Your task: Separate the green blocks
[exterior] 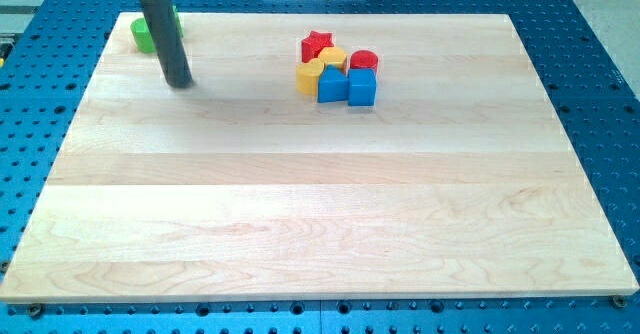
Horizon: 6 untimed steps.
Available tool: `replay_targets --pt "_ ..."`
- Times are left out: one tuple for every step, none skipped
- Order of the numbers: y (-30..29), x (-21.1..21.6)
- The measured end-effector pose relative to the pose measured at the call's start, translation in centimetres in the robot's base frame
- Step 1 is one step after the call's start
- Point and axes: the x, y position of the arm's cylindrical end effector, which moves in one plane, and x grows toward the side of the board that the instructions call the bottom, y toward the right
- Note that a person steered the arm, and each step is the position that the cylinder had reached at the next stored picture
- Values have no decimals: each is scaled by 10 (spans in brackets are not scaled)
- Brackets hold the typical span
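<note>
Green blocks (pixel 146 34) sit at the board's top left corner, mostly hidden behind my rod; I cannot tell their shapes or whether they touch. My tip (pixel 180 84) rests on the board just below and to the right of them, a short gap away.
A tight cluster sits at the top centre: a red star (pixel 317 44), a red cylinder (pixel 364 61), a yellow block (pixel 333 59), a yellow block (pixel 310 77), a blue block (pixel 332 85) and a blue cube (pixel 362 87). The wooden board (pixel 320 204) lies on a blue perforated table.
</note>
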Motion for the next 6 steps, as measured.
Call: replay_targets --pt "-90 -11" --pt "-56 -96" --pt "-38 -71" --pt "23 -8" --pt "-43 12" --pt "-13 34"
